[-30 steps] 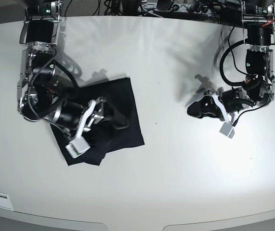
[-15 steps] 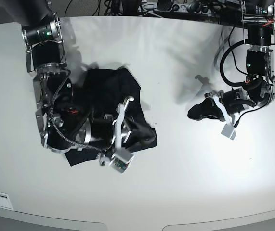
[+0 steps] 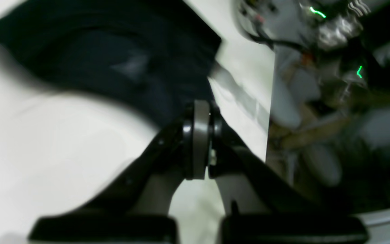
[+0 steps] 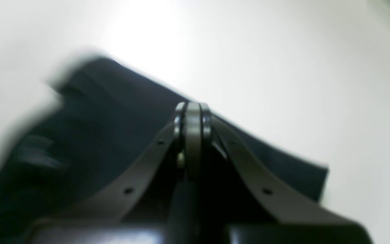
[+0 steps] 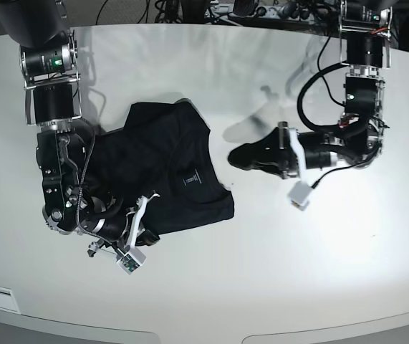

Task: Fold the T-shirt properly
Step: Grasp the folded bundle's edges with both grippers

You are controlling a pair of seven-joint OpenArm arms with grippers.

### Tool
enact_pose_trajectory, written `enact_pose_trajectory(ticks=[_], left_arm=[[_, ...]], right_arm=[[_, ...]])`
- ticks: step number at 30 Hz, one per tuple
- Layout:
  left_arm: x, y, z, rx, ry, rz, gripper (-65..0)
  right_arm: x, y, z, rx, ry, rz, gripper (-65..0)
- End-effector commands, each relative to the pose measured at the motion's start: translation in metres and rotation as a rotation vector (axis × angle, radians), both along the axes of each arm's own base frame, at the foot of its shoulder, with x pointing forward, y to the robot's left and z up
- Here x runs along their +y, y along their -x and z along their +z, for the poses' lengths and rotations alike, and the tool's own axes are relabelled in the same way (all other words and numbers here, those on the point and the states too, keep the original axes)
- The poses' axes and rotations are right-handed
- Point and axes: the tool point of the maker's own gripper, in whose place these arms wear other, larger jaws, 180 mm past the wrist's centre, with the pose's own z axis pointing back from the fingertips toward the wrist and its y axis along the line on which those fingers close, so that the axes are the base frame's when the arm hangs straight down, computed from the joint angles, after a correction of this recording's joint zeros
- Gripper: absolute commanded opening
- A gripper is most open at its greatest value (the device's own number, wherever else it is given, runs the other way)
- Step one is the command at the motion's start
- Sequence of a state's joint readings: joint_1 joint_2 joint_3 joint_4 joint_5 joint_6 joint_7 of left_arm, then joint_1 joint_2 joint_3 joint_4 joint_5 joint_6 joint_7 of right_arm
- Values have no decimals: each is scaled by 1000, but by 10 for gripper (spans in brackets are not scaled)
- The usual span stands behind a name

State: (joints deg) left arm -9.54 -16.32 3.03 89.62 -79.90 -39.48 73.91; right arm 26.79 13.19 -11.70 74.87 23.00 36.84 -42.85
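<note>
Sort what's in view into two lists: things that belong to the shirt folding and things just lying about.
Belongs to the job:
- black T-shirt, with a small pale logo mark
- right gripper, at the shirt's edge
- left gripper, beside the shirt

Just lying about:
- cables at the white table's far edge

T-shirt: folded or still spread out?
Folded. In the base view the T-shirt lies as a compact, slightly rumpled block with its small pale logo on top, no sleeves sticking out.
</note>
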Motion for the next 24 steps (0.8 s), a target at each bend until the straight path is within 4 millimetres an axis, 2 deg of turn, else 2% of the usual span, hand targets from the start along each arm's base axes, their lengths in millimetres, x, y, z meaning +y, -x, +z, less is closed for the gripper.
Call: enact_pose_trajectory(ticks=[1,3,6,10,14,18,21,24], left_arm=[[-14,2,11,-58,1,-47,-650],[-42,20,0,-82,-66,-134,-650],[-73,35,-27,-126,-177,-198,-650],[-93,43,-62,-263,-364,-255,-650],[-93,42,-92,-302,-508,-244,-650],[-85,38,-111,-299,-561,-235,-650],[-73,29,-122,-294,-619,-219,-650],[-51,10,-131,-315,-694,-161,-650]], right_arm=[[6,-23,32,-81,-36,11,-650],[4,-34,25,-51,-7,11,-650],[-2,-48,21,-25,49,8,-650],[-16,-56,15,3,119,5,-650],[-34,-43,-11,55,209,36,-650],[-58,-27,-32,89,245,45,-650],[-77,-13,-41,135,210,26,-650],[-93,2,-48,209,187,11,-650]])
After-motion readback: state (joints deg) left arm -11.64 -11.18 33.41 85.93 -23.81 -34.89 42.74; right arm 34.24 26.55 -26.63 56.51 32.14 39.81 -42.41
